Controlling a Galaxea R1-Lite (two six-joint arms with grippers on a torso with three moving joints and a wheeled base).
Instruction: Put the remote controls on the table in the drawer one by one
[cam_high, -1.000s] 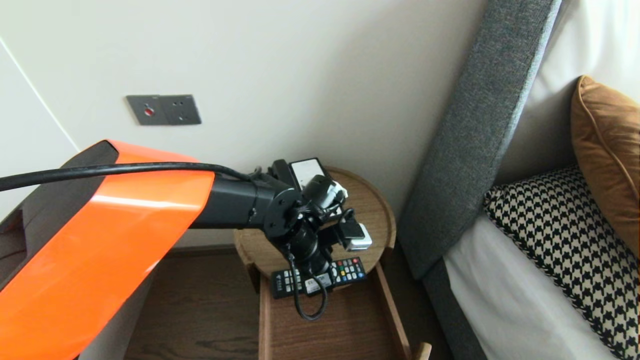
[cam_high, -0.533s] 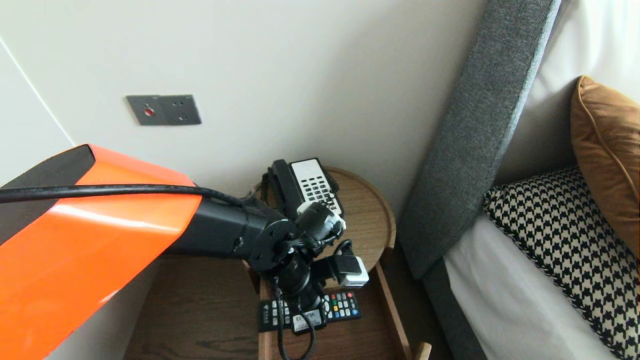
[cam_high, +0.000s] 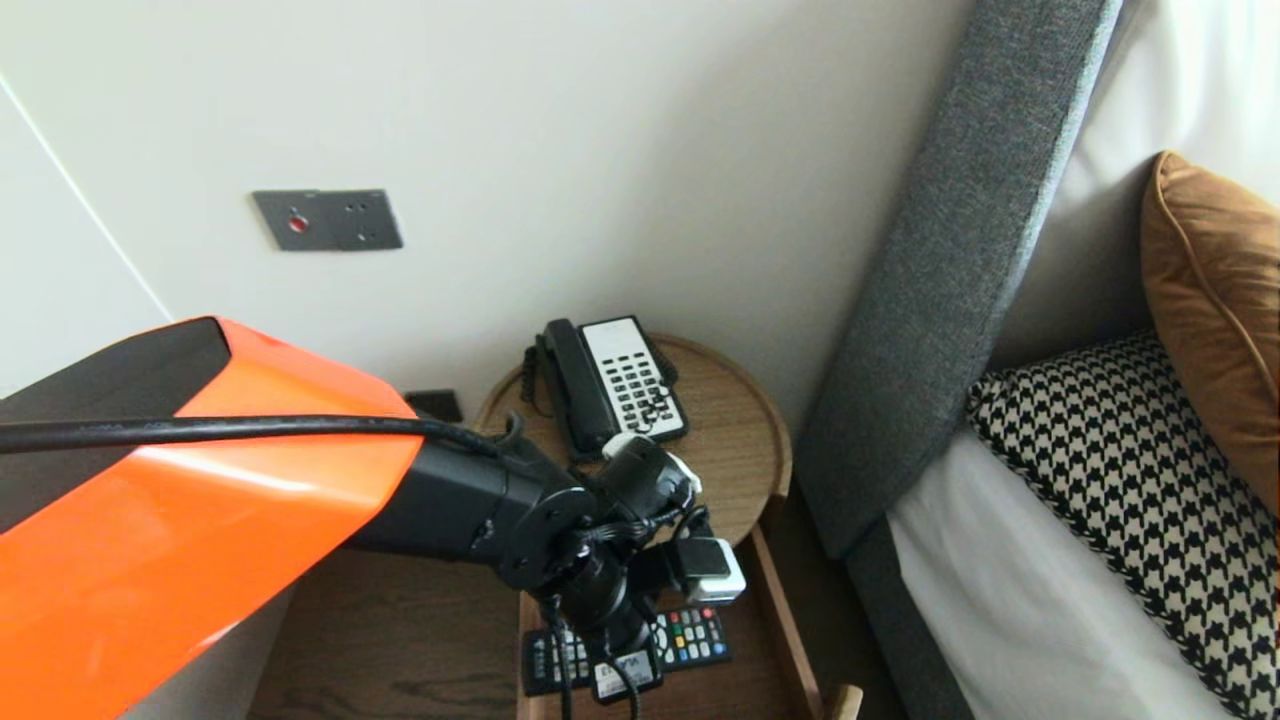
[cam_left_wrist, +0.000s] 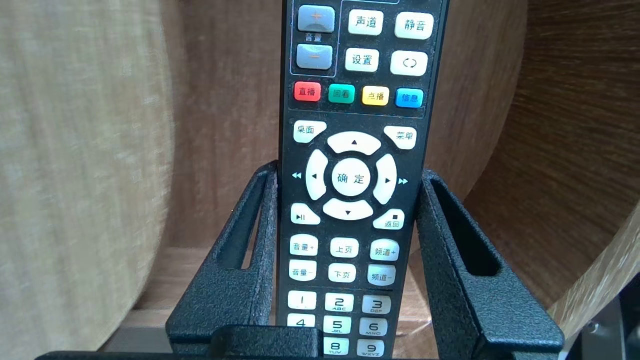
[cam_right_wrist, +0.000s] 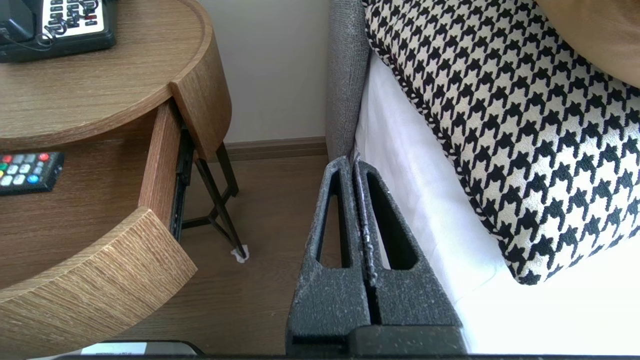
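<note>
**Left tool.** The left tool (cam_left_wrist: 347, 172) is found closed on the remote (cam_left_wrist: 355, 100), one finger (cam_left_wrist: 250, 240) against each long edge, at the navigation keys. The grip is unchanged from a second ago.

**Position.** In the head view the left tool (cam_high: 620, 650) is seen drawn back from the table (cam_high: 735, 440) towards the robot and somewhat lowered. A second ago it was held over the table's front edge.

**Remote.** The remote (cam_high: 690, 637) is held keys up and level, lying crosswise over the open drawer (cam_high: 785, 620) below the table top. Whether it rests on the drawer floor or hangs just above it cannot be told.

**Surroundings.** The phone (cam_high: 615, 385), a second ago partly hidden behind the wrist, is now almost fully exposed at the back of the table and is untouched.

**Assessment.** The remote is judged to have been taken clear of the table top and brought within the drawer's outline. It is not yet released.

**Right tool.** The right tool (cam_right_wrist: 351, 162) is noted parked beside the bed (cam_right_wrist: 425, 210), fingers pressed together, nothing held.
</note>
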